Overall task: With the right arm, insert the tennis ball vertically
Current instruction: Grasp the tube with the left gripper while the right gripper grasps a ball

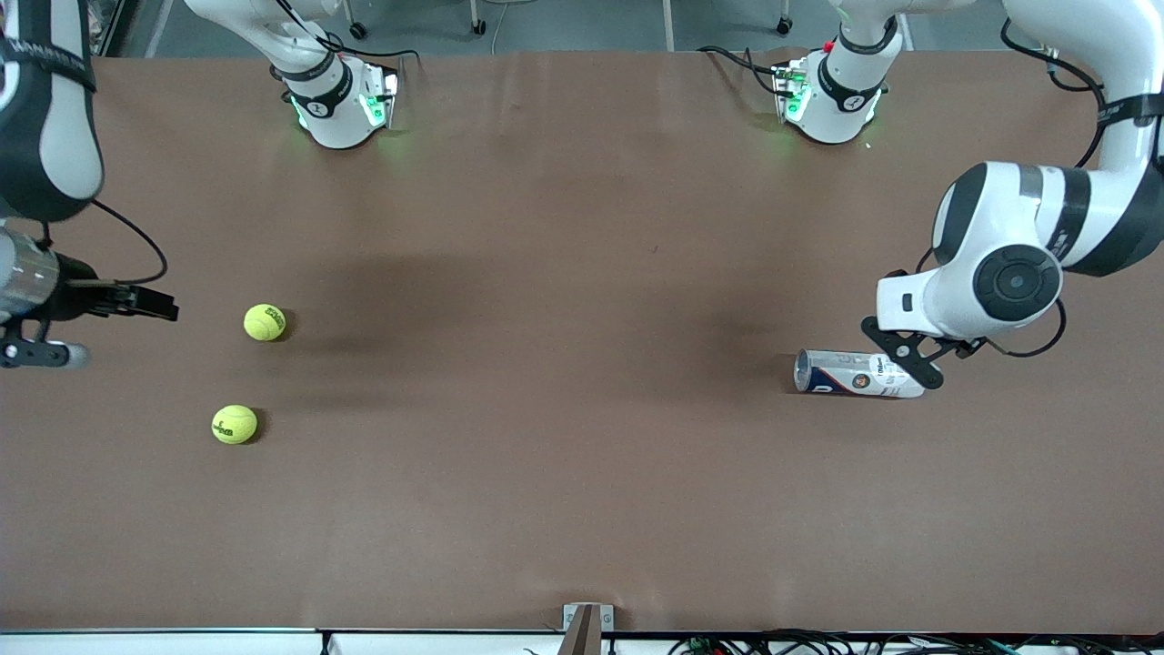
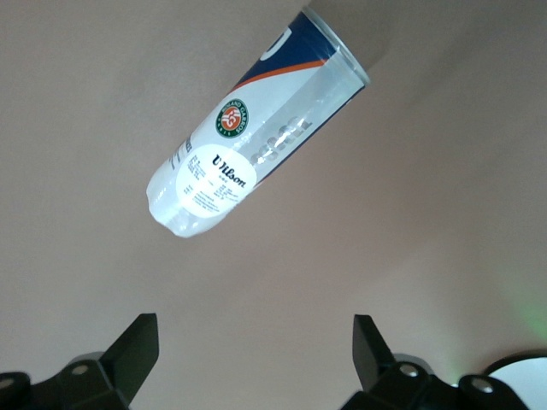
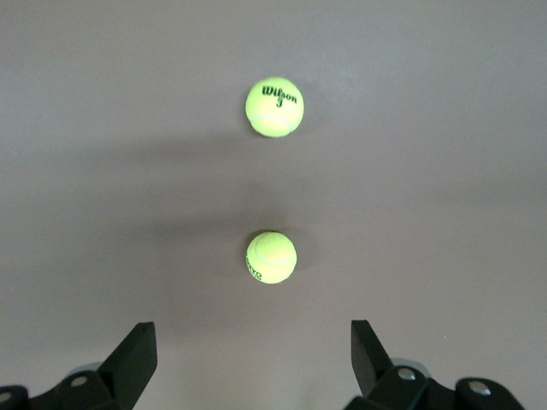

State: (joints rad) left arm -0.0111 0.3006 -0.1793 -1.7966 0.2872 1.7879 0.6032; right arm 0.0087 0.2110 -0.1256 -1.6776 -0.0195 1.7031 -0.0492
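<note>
Two balls and a can on the desk, both grippers empty.
Ball (image 1: 265, 322) and nearer ball (image 1: 235, 424) lie at the right arm's end; can (image 1: 855, 374) lies sideways under the left gripper (image 2: 255, 359). Right gripper (image 3: 253, 359) hangs beside the balls; both jaws wide open.

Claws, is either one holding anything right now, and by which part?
Nothing is held. The left claw is open above the lying can; the right claw is open above the two balls.
</note>
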